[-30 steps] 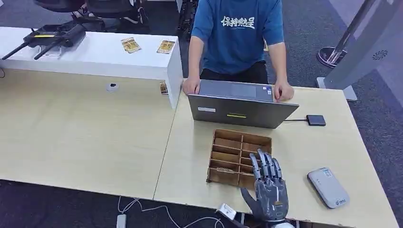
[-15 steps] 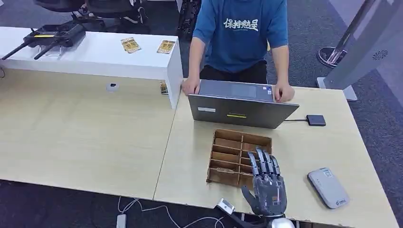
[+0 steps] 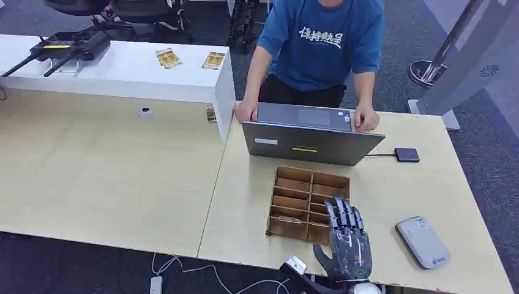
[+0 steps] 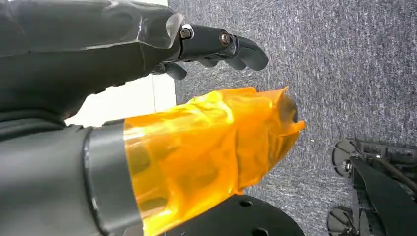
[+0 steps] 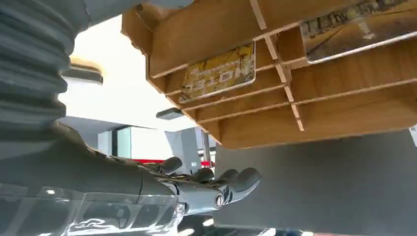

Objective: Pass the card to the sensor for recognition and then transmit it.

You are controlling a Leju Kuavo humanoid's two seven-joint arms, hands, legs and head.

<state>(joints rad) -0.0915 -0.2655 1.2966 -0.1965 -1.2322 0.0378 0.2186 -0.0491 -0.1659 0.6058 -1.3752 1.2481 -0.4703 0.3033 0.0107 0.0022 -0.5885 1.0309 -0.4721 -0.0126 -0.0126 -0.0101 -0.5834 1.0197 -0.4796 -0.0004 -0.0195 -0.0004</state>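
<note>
A wooden slotted box (image 3: pixel 306 199) stands on the table in front of the laptop. In the right wrist view a yellow card (image 5: pixel 219 73) and a second card (image 5: pixel 359 22) stand in the slots of the box (image 5: pixel 314 118). My right hand (image 3: pixel 347 242) hovers over the box's near right corner, fingers stretched out and apart, holding nothing; the same right hand (image 5: pixel 147 187) is empty in its wrist view. A white sensor device (image 3: pixel 422 241) lies to the right of it. My left hand (image 4: pixel 123 44) hangs over grey carpet, fingers extended and empty, its thumb wrapped in orange film.
A person in a blue shirt (image 3: pixel 318 43) stands behind the table with both hands on an open laptop (image 3: pixel 309 142). A small black box (image 3: pixel 407 154) is cabled to it. Two cards (image 3: pixel 168 57) and a black controller (image 3: pixel 67 46) lie on the raised white shelf at the left.
My right hand has slid slightly back toward the table's near edge, still empty. The person has leaned to the right.
</note>
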